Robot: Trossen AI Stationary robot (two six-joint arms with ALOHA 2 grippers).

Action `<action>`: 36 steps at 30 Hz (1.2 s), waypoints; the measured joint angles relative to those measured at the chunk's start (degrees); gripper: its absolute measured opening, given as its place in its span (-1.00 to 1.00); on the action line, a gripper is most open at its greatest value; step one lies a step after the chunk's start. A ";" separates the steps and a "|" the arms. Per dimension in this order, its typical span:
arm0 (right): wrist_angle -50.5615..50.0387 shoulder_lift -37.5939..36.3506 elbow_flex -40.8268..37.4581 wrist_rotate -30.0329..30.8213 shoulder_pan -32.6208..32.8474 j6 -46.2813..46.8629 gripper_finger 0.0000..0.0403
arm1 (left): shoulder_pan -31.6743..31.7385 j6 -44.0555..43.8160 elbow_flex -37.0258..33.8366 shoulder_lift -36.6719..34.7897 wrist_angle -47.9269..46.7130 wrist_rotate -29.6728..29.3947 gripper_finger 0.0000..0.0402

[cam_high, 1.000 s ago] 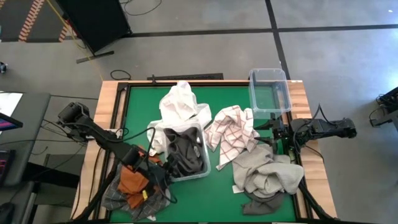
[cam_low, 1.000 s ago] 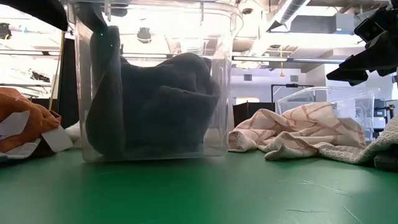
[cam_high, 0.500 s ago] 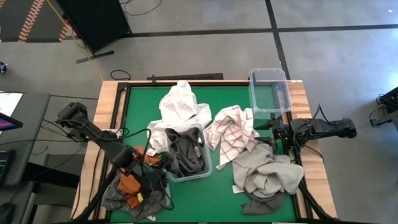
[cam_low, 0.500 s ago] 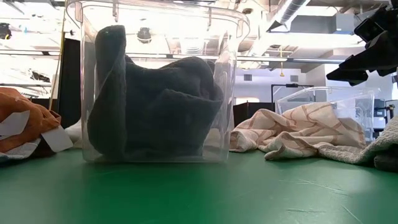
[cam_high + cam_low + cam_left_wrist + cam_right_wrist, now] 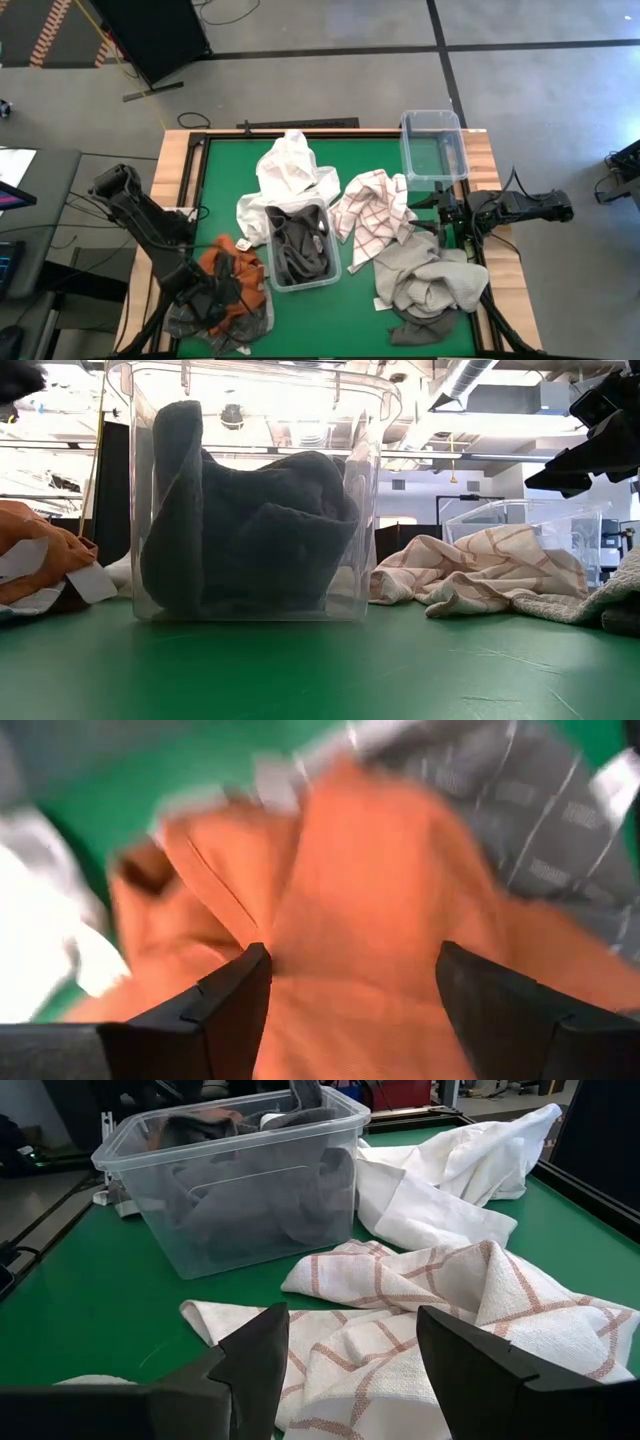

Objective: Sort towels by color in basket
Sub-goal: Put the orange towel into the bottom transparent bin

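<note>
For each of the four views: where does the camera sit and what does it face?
High: overhead, straight down; both arms, clear bin.
Low: table height; dark grey towel in bin.
Left wrist: open left gripper over rust orange towel.
Right wrist: open right gripper facing checked towel.
All but the left wrist show the bin.

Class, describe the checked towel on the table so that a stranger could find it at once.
Start at the clear bin holding dark grey cloth in the middle of the green table. Just to its right, touching it, lies the checked towel, spread loosely. Unlike the plain white towel and beige-grey towel nearby, it alone carries thin red grid lines.
</note>
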 joint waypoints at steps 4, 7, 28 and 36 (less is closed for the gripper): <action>0.00 0.02 0.02 0.00 0.00 0.02 0.24 | -0.99 -3.58 -5.71 -0.02 2.81 0.36 0.34; 0.02 0.02 0.02 -0.01 0.00 0.02 0.24 | -0.63 -4.60 -9.74 -0.02 3.02 -0.07 0.33; 0.00 0.00 0.02 0.01 0.00 0.02 0.24 | 0.63 11.42 11.29 -4.98 -9.60 -10.68 -0.97; 0.01 0.01 0.02 0.01 0.00 0.02 0.24 | 1.86 31.53 23.39 -5.09 -9.42 -26.50 -0.98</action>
